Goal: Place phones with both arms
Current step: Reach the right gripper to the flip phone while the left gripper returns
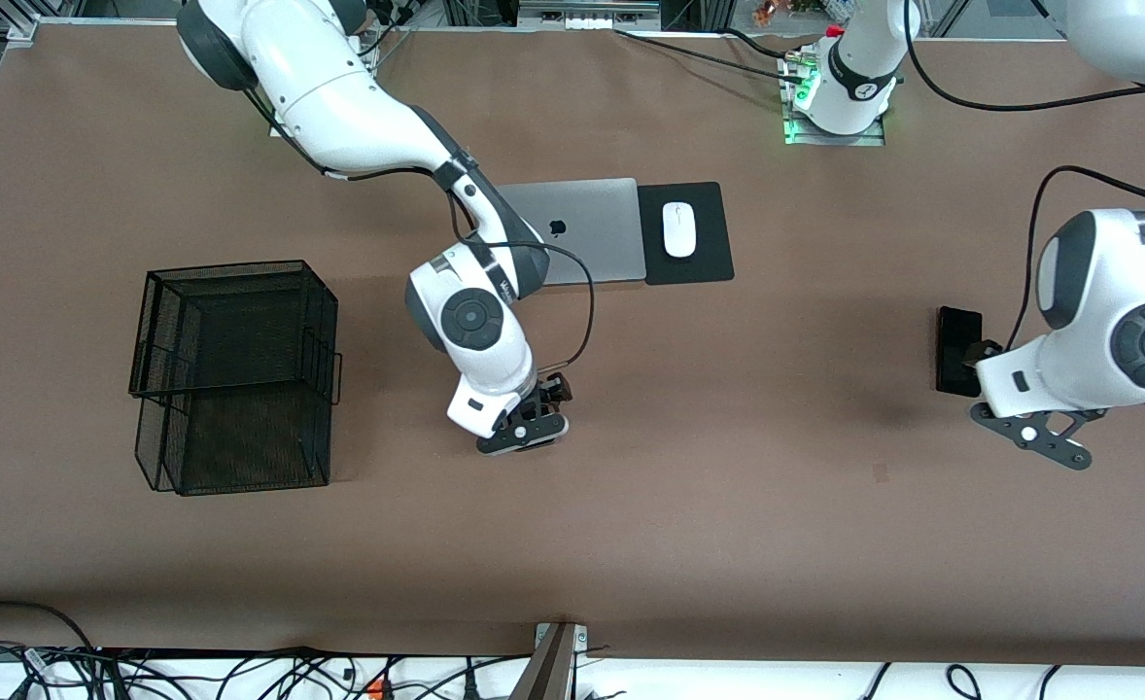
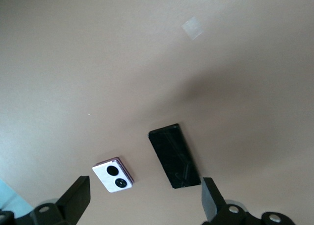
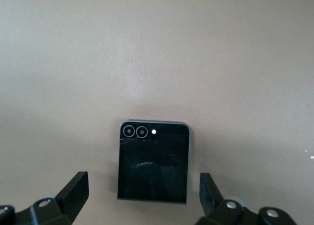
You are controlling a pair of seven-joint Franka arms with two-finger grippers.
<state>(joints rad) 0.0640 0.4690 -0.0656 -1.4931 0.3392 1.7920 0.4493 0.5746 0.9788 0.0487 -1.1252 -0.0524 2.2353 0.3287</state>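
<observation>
In the left wrist view a square lavender phone (image 2: 113, 175) with two black circles lies on the brown table, with a longer black slab phone (image 2: 174, 156) beside it and a gap between them. My left gripper (image 2: 145, 201) hangs open above that gap and holds nothing. The front view shows only part of the slab (image 1: 957, 348) beside the left arm's hand; the lavender phone is hidden there. A square black folded phone (image 3: 153, 161) lies flat under my right gripper (image 3: 143, 194), which is open, with one finger (image 3: 76, 191) on either side of it and not touching.
A black wire-mesh basket (image 1: 232, 374) stands toward the right arm's end of the table. A closed silver laptop (image 1: 582, 228) lies near the bases, partly under the right arm. Beside it a white mouse (image 1: 678, 228) rests on a black pad (image 1: 711, 264).
</observation>
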